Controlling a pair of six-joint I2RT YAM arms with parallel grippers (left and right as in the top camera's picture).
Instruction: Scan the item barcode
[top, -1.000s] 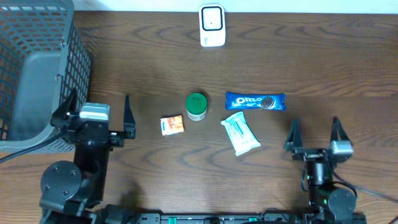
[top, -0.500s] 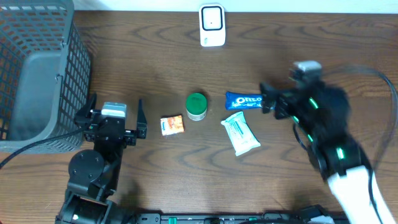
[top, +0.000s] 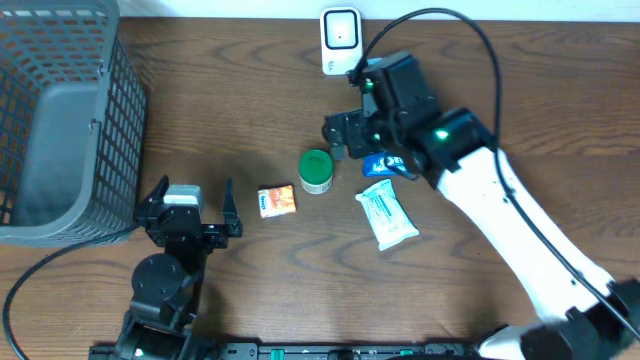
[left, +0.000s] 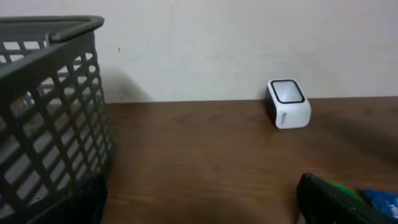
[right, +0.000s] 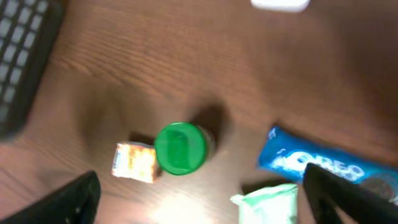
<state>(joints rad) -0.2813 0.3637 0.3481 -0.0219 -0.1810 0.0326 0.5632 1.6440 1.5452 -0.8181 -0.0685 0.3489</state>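
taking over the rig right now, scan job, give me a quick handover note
Left gripper: jaws open, empty, beside the basket.
Right gripper: jaws open, empty, hovering above the green-lidded jar and Oreo pack.
Orange packet and pale green packet lie on the table; scanner stands at the far edge.
Done: no item picked up yet.
Left: grasp an item, show its barcode to the scanner.

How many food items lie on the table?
4: a green-lidded jar at centre, a small orange packet left of it, an Oreo pack partly under the right arm, a pale green packet below that. The arm could hide more.
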